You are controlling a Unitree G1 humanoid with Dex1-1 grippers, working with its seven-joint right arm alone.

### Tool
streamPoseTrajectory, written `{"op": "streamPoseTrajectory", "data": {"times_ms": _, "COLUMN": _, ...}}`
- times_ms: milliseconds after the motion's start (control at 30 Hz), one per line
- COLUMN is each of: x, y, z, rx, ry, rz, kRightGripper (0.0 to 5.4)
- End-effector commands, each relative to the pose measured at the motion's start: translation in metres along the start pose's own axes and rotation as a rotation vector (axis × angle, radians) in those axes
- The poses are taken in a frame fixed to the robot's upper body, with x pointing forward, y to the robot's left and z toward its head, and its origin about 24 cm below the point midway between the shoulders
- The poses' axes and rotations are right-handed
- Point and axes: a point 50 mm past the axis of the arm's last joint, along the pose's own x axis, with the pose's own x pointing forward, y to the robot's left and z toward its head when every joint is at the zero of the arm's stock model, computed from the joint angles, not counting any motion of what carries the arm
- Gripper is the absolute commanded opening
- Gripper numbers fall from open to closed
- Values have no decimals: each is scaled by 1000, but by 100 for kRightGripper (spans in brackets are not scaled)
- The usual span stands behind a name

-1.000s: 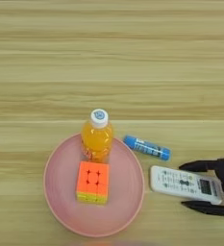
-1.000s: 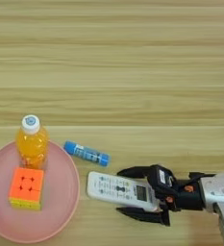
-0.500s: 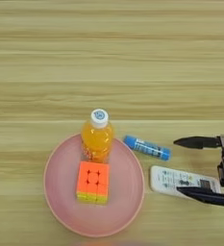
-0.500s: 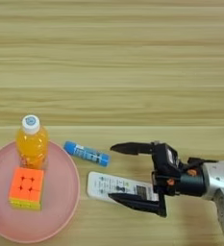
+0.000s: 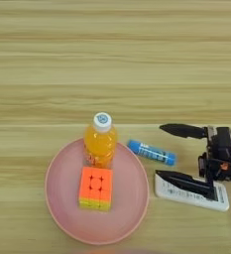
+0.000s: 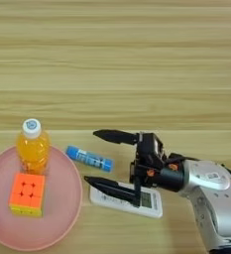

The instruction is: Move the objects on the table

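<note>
An orange-drink bottle with a white cap stands upright at the back of a pink plate. To its right a slim blue tube lies on the wooden table. A white remote lies nearer the front, right of the plate. My right gripper reaches in from the right and is open wide. Its far finger hovers behind the tube. Its near finger lies over the remote's top face. Nothing is held.
A colour-puzzle cube, orange face up, sits on the plate in front of the bottle. The silver forearm fills the bottom right corner. Bare planks stretch across the whole far half of the table.
The fingers, which straddled the remote closely a second ago, have spread wide and shifted toward the far side and a little left. Remote, tube, bottle and cube have stayed put.
</note>
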Motion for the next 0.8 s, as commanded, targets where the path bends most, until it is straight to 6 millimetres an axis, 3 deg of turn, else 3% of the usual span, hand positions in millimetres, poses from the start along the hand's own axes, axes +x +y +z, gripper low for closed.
{"op": "streamPoseTrajectory", "data": {"times_ms": 33, "x": 16, "y": -7, "z": 19, "rx": -105, "ry": -26, "rz": -8, "kRightGripper": 536}}
{"op": "streamPoseTrajectory", "data": {"times_ms": 800, "x": 83, "y": 2, "z": 19, "rx": -198, "ry": -81, "rz": 33, "kRightGripper": 536}}
